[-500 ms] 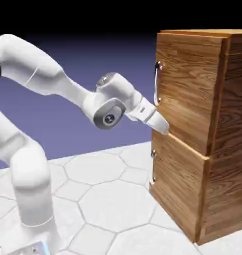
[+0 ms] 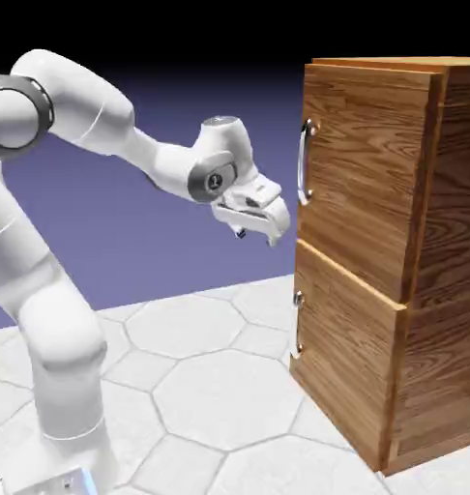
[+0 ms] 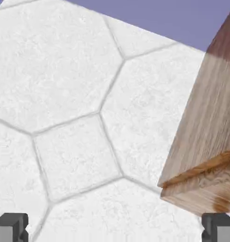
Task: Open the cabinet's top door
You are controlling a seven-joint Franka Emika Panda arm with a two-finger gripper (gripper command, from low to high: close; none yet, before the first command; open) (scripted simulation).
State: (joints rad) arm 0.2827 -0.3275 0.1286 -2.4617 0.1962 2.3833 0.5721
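Presently: top door (image 2: 360,164), rigid hinged wood; grasp the slick silver handle (image 2: 303,162). Gripper (image 2: 256,228) jaws apart, empty.

Everything around me is unevenly lit, with glare on the white floor and shade on the cabinet's right side. The backdrop (image 2: 161,251) fades from violet to black at the top. My own view is sharp on the tiles, while the cabinet (image 3: 207,142) close by looks soft and washed pale where it faces me.

cabinet (image 2: 413,271): wood-grain, upright | top door (image 2: 360,174): shut; silver handle (image 2: 304,162)
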